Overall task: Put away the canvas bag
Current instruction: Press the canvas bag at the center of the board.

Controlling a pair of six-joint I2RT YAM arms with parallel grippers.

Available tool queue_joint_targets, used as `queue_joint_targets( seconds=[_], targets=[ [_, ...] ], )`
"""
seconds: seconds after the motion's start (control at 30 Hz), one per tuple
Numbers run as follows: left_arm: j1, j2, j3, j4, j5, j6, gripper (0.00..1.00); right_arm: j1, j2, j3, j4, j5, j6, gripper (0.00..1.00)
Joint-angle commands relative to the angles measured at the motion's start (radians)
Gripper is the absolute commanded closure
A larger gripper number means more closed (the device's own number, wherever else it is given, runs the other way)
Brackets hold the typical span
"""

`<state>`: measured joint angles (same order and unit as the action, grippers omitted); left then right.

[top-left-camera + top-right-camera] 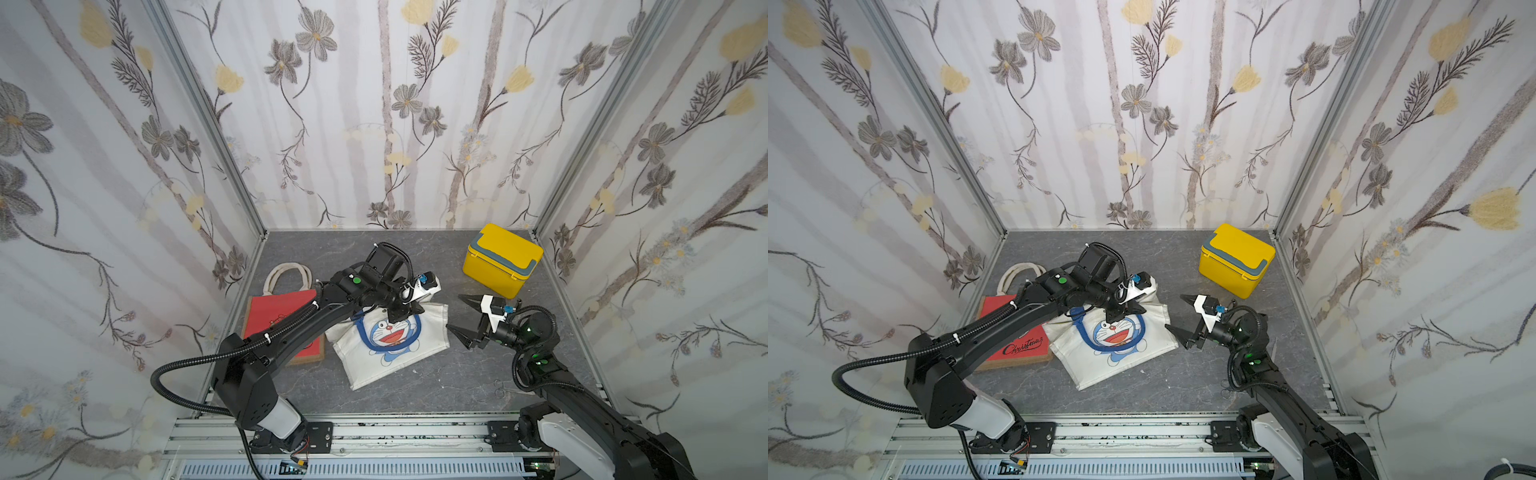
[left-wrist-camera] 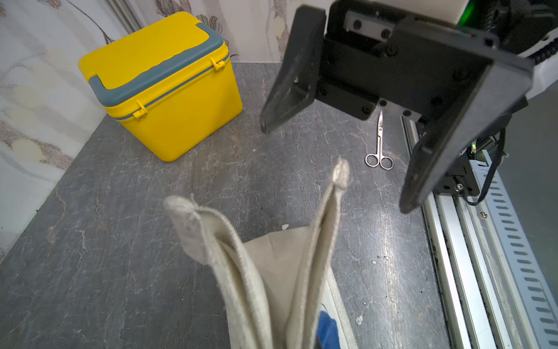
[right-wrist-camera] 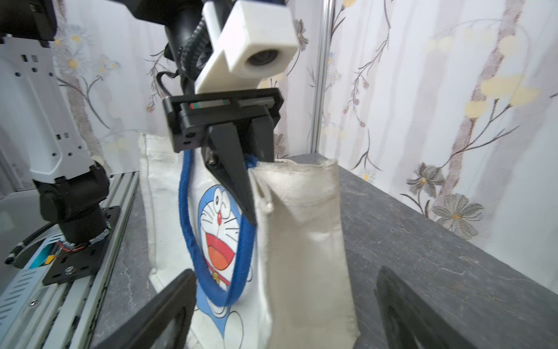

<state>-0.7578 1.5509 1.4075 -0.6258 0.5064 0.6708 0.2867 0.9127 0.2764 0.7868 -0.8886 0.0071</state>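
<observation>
The canvas bag [image 1: 390, 353] [image 1: 1113, 353] is white with a blue cartoon cat print and blue handles [image 3: 187, 217]. It lies mid-floor with its upper edge lifted. My left gripper [image 1: 401, 318] [image 1: 1121, 311] [image 3: 247, 208] is shut on that upper rim, beside a blue handle. In the left wrist view the pinched cream fabric [image 2: 271, 272] fills the foreground. My right gripper [image 1: 455, 311] [image 1: 1174, 311] stands open just right of the bag, holding nothing. Its fingers [image 3: 169, 302] are spread to either side of the bag's raised side fold [image 3: 302, 241].
A yellow lidded box [image 1: 500, 259] [image 1: 1237, 259] [image 2: 169, 90] with a grey handle stands at the back right. A red bag [image 1: 282, 311] [image 1: 1017, 345] with beige handles lies left of the canvas bag. Small scissors [image 2: 379, 145] lie near the front rail [image 1: 374, 436].
</observation>
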Motion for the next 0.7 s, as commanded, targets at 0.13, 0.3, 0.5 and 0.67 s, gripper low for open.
queue_joint_targets(
  seconds=[0.13,0.3,0.5,0.67],
  targets=[
    [-0.033,0.026,0.046,-0.046,0.047,0.13,0.89,0.046,0.058,0.06,-0.056,0.009,-0.117,0.05],
    [-0.047,0.035,0.046,-0.054,0.041,0.131,0.89,0.05,0.124,0.065,0.05,-0.001,-0.131,0.03],
    [-0.067,0.042,0.068,-0.087,0.049,0.131,0.89,0.069,0.238,0.095,0.124,-0.06,-0.12,0.03],
    [-0.069,0.032,0.043,-0.07,0.02,0.124,0.89,0.072,0.282,0.057,0.262,-0.057,-0.07,0.04]
  ],
)
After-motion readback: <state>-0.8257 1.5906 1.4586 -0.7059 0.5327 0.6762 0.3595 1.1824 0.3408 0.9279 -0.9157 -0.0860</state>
